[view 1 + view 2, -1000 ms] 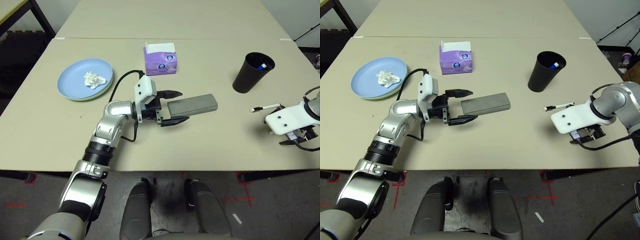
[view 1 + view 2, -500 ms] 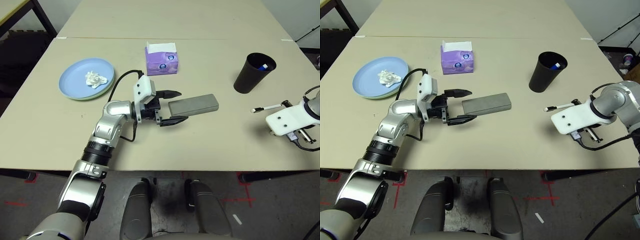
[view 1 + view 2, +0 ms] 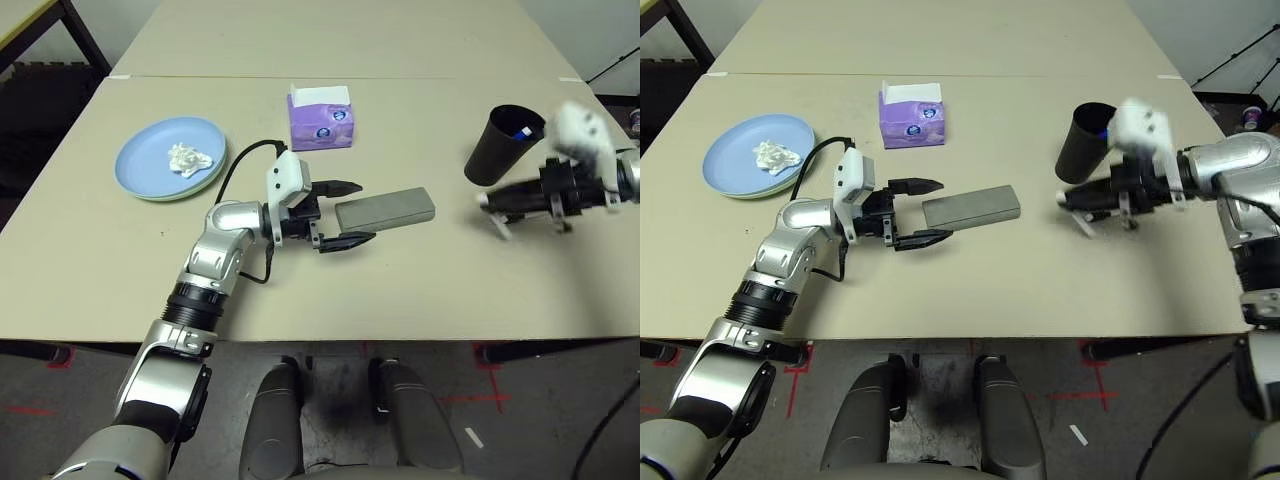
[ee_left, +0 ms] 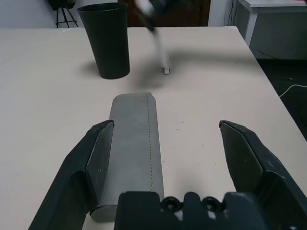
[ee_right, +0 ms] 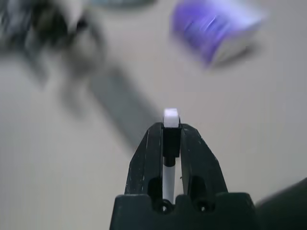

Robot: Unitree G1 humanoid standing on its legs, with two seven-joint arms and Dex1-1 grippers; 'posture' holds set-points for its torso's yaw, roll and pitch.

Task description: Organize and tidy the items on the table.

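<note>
Left eye view: worktop [image 3: 330,290], beige. Plates [image 3: 150,160], blue on green, far left; tissue [image 3: 187,160], crumpled, on top. Tissue box [image 3: 321,120], purple, far side, right of plates. Case [image 3: 386,209], grey, near centre. Cup [image 3: 493,150], black, far right, blue-tipped item inside. Left hand [image 3: 345,215], open, at the case's left end.

Left wrist view: case lying between the spread fingers [image 4: 98,153].

Right wrist view: right hand [image 5: 171,139], closed on a white pen [image 5: 168,182] with black band.
</note>
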